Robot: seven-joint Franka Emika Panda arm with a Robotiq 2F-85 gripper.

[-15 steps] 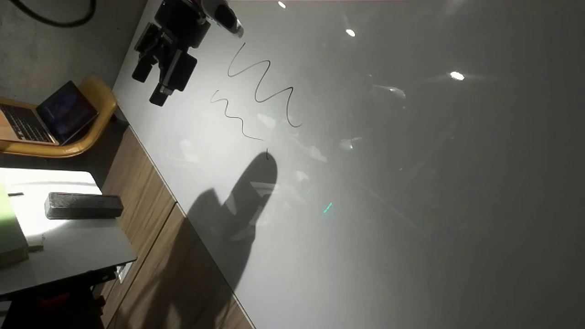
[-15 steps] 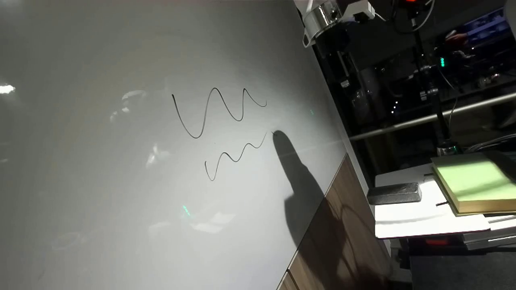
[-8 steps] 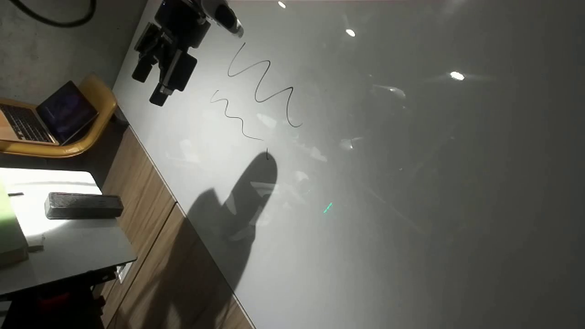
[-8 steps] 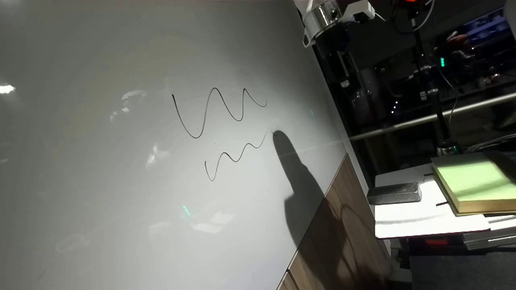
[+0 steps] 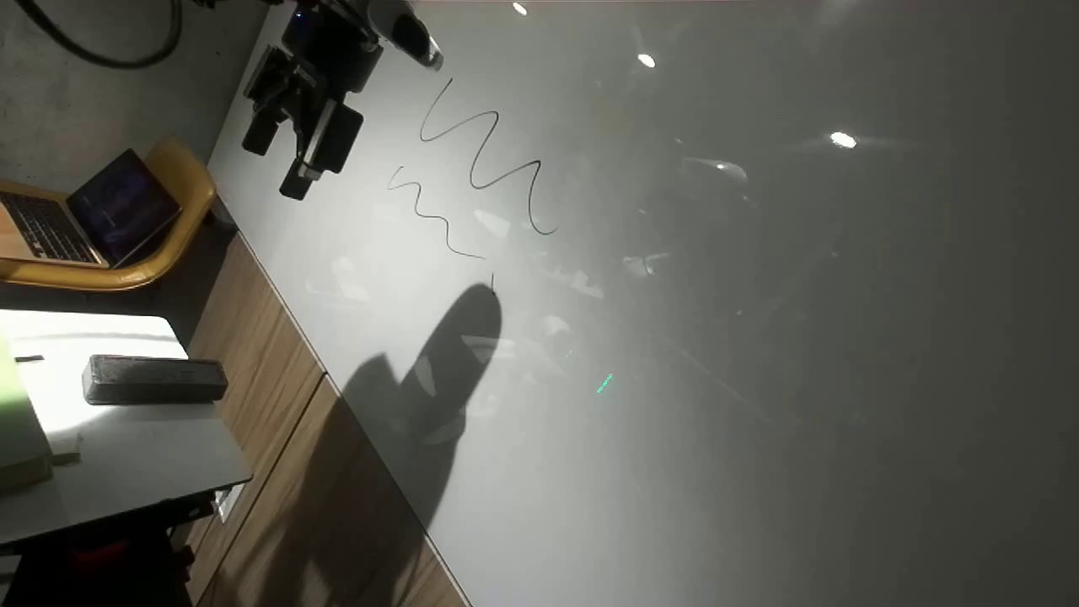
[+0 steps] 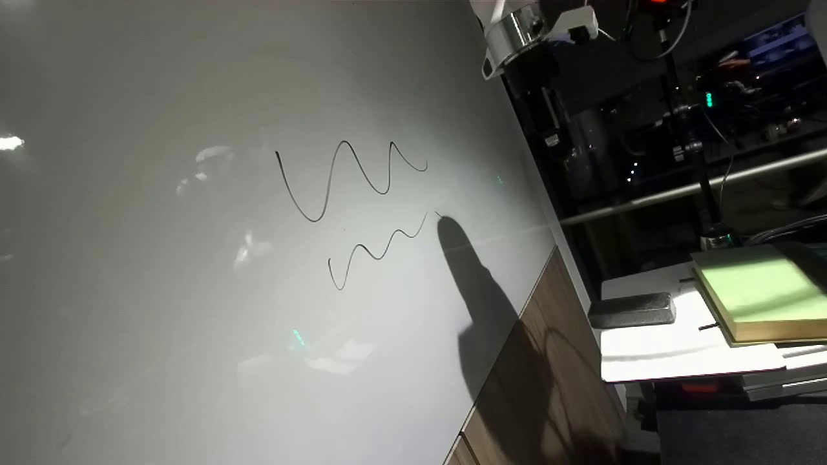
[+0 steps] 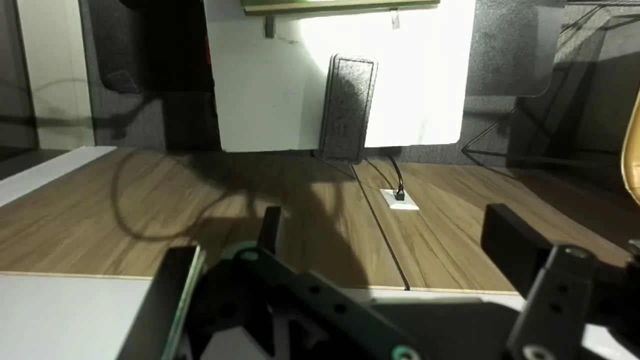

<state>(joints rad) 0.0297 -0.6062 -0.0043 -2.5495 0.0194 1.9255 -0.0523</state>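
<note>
The claw (image 7: 386,227) is released: in the wrist view its two black fingers (image 7: 510,245) stand wide apart. It hangs at the end of the robot arm (image 6: 517,29), and in an exterior view it shows against the edge of a glossy white board (image 5: 801,438); how far off the board it is, I cannot tell.

Past the fingers, the wrist view looks onto wood-grained panels (image 7: 450,225) that border the board. A white outlet plate (image 7: 409,204) is set in them, with a black cable (image 7: 396,172) plugged into it.

Beyond the panels lies a white surface (image 7: 260,110), partly in bright light. The dark block (image 7: 350,105) rests there, well apart from the claw, one end jutting past the edge nearest the panels. A thick green book (image 6: 765,290) lies on the same surface, near the block.

Two dark wavy lines run across the board, a larger line (image 6: 357,161) and a smaller line (image 6: 378,259), with a short stroke (image 6: 439,214) just beside one end of the latter. In both exterior views the arm's shadow (image 6: 478,290) falls over board and panels, its rounded tip at the stroke.

Farther out, a laptop (image 5: 118,209) with its lid raised sits on a yellow chair (image 5: 160,268).
</note>
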